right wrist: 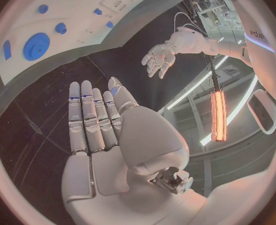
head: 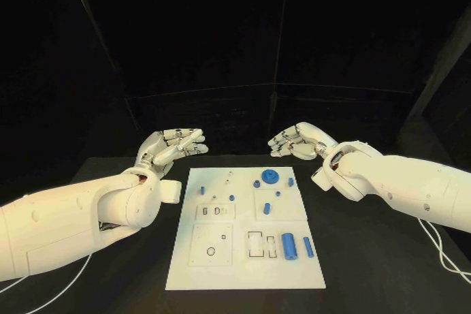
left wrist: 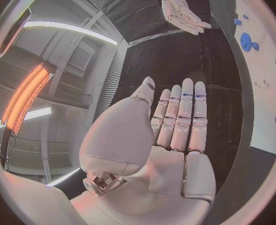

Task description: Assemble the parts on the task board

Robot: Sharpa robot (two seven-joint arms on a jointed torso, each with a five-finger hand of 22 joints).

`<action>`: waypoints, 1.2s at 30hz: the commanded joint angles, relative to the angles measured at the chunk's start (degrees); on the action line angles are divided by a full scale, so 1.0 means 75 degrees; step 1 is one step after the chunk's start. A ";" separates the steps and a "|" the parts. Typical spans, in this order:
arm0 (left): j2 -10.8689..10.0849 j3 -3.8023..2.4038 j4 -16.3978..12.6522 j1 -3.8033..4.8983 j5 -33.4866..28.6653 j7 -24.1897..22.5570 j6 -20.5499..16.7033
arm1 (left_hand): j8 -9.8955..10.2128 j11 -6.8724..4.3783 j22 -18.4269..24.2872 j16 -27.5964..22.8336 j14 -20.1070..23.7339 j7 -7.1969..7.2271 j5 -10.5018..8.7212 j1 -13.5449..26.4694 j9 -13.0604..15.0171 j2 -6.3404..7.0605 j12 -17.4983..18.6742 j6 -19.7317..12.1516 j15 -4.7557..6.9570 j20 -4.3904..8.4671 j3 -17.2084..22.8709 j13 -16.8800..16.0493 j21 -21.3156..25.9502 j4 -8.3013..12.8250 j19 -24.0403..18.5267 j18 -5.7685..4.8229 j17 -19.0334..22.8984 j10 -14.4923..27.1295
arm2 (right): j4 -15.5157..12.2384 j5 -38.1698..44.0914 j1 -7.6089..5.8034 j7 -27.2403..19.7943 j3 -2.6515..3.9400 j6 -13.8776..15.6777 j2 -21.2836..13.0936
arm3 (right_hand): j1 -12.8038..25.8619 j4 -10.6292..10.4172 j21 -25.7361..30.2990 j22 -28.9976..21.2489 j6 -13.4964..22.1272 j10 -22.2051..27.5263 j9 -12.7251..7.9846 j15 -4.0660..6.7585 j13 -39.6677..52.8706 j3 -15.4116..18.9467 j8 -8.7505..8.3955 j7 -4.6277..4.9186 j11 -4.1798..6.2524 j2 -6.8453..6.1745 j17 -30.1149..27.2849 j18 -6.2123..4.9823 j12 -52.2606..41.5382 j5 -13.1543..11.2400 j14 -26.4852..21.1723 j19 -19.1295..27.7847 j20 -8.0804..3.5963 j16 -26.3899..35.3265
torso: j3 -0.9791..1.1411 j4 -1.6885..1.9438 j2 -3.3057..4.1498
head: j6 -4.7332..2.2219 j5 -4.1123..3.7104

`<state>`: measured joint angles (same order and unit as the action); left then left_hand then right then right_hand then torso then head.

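The white task board (head: 246, 273) lies in the middle of the black table. On it sit small blue parts: a round disc (head: 268, 176) near the far edge, several little pegs around it, and two blue cylinders (head: 290, 246) beside a slot on the near right. My left hand (head: 175, 146) hovers past the board's far left corner, fingers slightly curled and close together, holding nothing. My right hand (head: 297, 141) hovers past the far right corner, also holding nothing. The left wrist view shows my left hand (left wrist: 178, 122) and the disc (left wrist: 245, 41); the right wrist view shows my right hand (right wrist: 94, 117) and the disc (right wrist: 36, 46).
Black table surface (head: 373, 259) surrounds the board on all sides. A white cable (head: 442, 253) trails on the table at the right, another at the left near my left arm. Dark curtains stand behind the table.
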<state>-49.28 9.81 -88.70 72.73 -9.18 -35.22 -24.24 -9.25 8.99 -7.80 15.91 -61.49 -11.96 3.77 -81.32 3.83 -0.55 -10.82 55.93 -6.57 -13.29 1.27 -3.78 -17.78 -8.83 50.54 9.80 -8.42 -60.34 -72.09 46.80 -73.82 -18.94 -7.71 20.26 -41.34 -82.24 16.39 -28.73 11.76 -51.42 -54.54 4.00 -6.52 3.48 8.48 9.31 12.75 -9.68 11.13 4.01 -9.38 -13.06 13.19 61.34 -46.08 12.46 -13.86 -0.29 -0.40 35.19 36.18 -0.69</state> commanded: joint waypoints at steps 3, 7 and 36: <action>-0.0258 -0.0006 -0.0515 0.0175 0.0156 -0.0001 0.0324 | 0.0084 -0.0021 0.0031 -0.0089 -0.0118 0.0000 -0.0022 -0.0025 -0.0014 -0.0022 0.0112 0.0095 0.0011 0.0016 -0.0011 -0.0001 0.0030 0.0075 0.0100 0.0105 -0.0034 -0.0123 | -0.0135 0.3378 -0.0113 0.1439 0.0129 -0.0339 0.0060 | -0.0279 0.0047 -0.2116 0.1189 -0.0917 -0.1372 -0.0028 0.0603 0.0004 -0.0179 -0.0115 -0.0289 0.0408 -0.0310 0.0371 -0.0130 0.0707 -0.0037 0.2112 -0.0673 -0.0655 -0.0319 | 0.0032 0.0039 0.0349 | -0.0053 0.0022; -0.0375 -0.0006 -0.0765 0.0250 0.0159 0.0030 0.0373 | 0.0110 -0.0018 0.0042 -0.0119 -0.0126 -0.0003 -0.0021 -0.0017 -0.0016 -0.0024 0.0148 0.0102 0.0010 0.0018 -0.0017 0.0001 0.0042 0.0081 0.0111 0.0103 -0.0039 -0.0136 | -0.0297 0.4757 -0.0168 0.2094 0.0167 -0.0687 0.0122 | -0.0076 0.0024 -0.2510 0.1414 -0.0917 -0.1433 -0.0031 0.0678 0.0009 -0.0100 -0.0220 -0.0286 0.0440 -0.0367 0.0582 -0.0146 0.0925 -0.0085 0.2533 -0.0735 -0.0675 -0.0503 | 0.0028 0.0052 0.0470 | -0.0060 -0.0001; -0.0310 -0.0005 -0.0903 0.0307 0.0161 0.0167 0.0658 | 0.0216 0.0013 0.0091 -0.0241 -0.0147 -0.0046 -0.0022 0.0055 -0.0020 -0.0023 0.0289 0.0112 -0.0009 0.0010 -0.0062 0.0002 0.0106 0.0092 0.0136 0.0096 -0.0063 -0.0165 | -0.0154 0.6717 -0.0208 0.2930 0.0205 -0.1238 0.0793 | 0.0224 0.0025 -0.4171 0.2417 -0.0792 -0.1155 -0.0027 0.0775 0.0019 -0.0142 -0.0735 -0.0326 0.0449 -0.0350 0.2657 -0.0129 0.1252 0.0124 0.3178 -0.1334 -0.0760 -0.3090 | 0.0045 0.0108 0.1001 | -0.0142 -0.0101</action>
<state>-51.70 9.81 -95.49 74.92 -8.47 -33.94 -20.59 -7.99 8.91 -7.17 14.42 -62.16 -12.27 3.77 -81.32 3.73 -0.55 -8.84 56.42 -6.67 -13.10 0.80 -3.80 -17.31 -8.36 51.13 9.77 -8.80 -61.23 -73.38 95.90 -75.21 2.64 -6.23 11.94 -35.57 -81.04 16.59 -59.47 29.20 -57.82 -63.76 3.83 -0.70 3.58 7.75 3.98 10.38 -6.34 8.39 23.57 -10.27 -3.87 13.99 83.85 -55.64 6.76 -36.48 0.04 0.34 42.40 35.14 -1.40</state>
